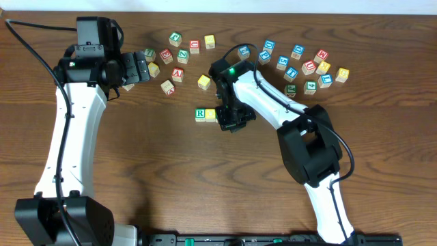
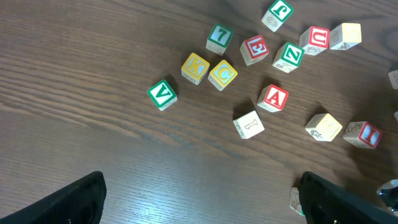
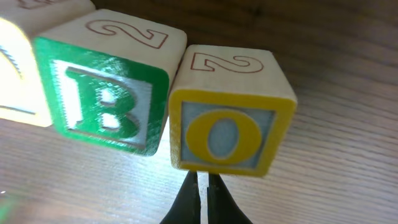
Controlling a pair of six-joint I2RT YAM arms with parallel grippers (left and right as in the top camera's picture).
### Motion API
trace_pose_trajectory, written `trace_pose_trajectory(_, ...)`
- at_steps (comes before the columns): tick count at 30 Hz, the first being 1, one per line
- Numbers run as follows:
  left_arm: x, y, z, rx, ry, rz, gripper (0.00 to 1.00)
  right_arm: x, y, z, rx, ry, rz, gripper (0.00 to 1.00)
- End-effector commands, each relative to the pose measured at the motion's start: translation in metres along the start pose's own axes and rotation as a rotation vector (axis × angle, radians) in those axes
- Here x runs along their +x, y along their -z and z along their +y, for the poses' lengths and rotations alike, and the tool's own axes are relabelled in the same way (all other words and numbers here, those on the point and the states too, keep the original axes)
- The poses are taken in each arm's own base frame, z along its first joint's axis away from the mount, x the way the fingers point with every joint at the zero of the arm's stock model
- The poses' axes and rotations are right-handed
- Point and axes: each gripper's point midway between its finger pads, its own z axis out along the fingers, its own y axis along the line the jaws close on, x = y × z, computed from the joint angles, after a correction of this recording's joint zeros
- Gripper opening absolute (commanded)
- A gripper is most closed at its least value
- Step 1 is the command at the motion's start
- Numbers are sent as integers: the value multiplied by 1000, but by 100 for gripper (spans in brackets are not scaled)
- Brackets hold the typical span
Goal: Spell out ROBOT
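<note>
A row of cubes lies mid-table: the green R cube, then a yellow cube, with the rest under my right gripper. The right wrist view shows the edge of a yellow cube, the green B cube and the yellow O cube side by side. My right gripper is shut with nothing between its tips, which rest against the O cube's lower edge. My left gripper hangs open above loose cubes at the back left, fingers wide apart. I cannot pick out the T cube.
Loose cubes lie under the left arm: green V, yellow K, yellow C, red A, red E. A second cluster of blue, red and yellow cubes sits at the back right. A lone yellow cube lies behind the row.
</note>
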Motion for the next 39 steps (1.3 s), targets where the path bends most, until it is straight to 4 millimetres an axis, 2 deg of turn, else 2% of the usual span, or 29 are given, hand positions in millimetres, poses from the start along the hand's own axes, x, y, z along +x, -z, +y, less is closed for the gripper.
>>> trace_pose_trajectory(1, -9, 8, 0, -2, -4, -29, 97, -10, 46, -5, -23, -23, -117, 2)
trace_pose_trajectory(4, -9, 8, 0, -1, -4, -29, 97, -16, 57, -24, 20, -75, -158, 5)
trace_pose_trajectory(9, -9, 8, 0, -2, -5, -29, 97, -20, 52, -39, 27, -110, -149, 5)
trace_pose_trajectory(32, -9, 8, 0, -2, -5, -29, 97, -24, 11, -37, 3, -143, -165, 6)
trace_pose_trajectory(39, -9, 8, 0, -1, -4, -29, 97, -27, 10, -32, -17, -135, -174, 6)
